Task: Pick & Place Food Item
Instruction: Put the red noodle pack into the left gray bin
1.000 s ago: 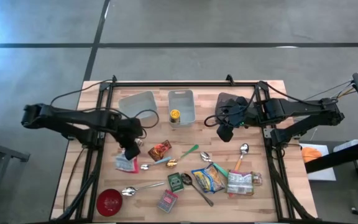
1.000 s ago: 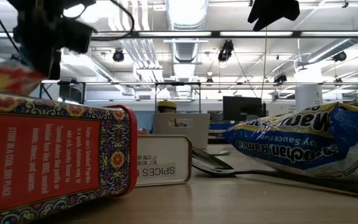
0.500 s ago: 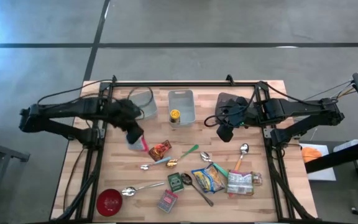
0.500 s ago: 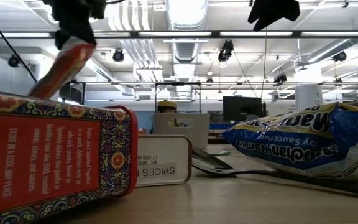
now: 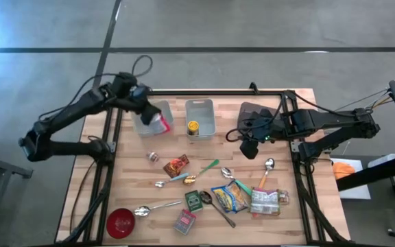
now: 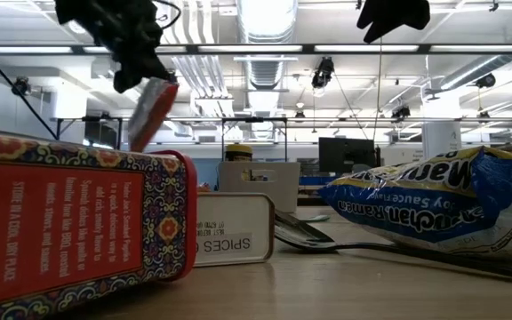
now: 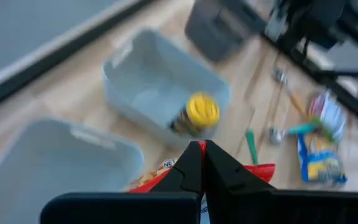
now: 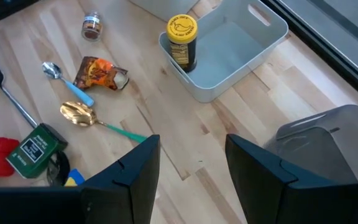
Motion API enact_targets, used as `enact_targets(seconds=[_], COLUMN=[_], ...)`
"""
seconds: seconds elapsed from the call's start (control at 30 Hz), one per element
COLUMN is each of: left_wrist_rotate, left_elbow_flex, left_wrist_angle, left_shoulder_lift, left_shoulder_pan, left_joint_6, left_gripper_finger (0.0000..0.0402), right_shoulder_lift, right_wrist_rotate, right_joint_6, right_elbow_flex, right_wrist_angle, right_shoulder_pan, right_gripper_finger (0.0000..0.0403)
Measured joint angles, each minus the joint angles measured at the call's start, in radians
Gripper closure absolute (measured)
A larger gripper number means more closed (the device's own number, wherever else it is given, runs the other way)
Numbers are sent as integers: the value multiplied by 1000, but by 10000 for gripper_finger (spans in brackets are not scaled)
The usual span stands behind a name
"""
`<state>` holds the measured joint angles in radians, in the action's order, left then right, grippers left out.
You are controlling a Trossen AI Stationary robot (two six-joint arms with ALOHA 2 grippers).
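My left gripper (image 5: pixel 149 115) clamped shut on a red snack packet (image 5: pixel 160 123), grey bin (image 5: pixel 151 114) directly beneath, my right gripper (image 8: pixel 188 168) parted, empty.

A robotics lab in a large industrial hall. The low view shows an open ceiling (image 6: pixel 265 36) with exposed ducts, fluorescent strip lights and hanging cables, and monitors (image 6: pixel 345 153) on desks far behind. From above, a polished concrete floor (image 5: pixel 204 24) with seam lines surrounds a wooden table (image 5: pixel 290 223) framed by black metal rails carrying two arms.
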<state>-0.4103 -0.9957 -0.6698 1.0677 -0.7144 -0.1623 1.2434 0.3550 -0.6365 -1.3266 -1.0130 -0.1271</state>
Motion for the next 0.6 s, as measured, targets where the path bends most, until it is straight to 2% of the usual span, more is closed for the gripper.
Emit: enact_targets(seconds=[0.17, 0.3, 0.43, 0.6], left_wrist_rotate=[-105, -171, -224, -230], left_elbow_flex=[24, 24, 11, -20], left_wrist_angle=[60, 90, 123, 132], left_shoulder_lift=[50, 127, 206, 285], left_shoulder_pan=[-141, -207, -235, -237], left_joint_6=[56, 63, 77, 161], left_gripper_finger=[401, 401, 401, 401], right_shoulder_lift=[0, 0, 0, 0], right_wrist_rotate=[0, 0, -14, -22], right_joint_6=[0, 0, 0, 0], right_elbow_flex=[0, 0, 0, 0], right_wrist_angle=[0, 0, 0, 0], right_shoulder_pan=[-6, -6, -6, -6], right_gripper_finger=[225, 225, 225, 225])
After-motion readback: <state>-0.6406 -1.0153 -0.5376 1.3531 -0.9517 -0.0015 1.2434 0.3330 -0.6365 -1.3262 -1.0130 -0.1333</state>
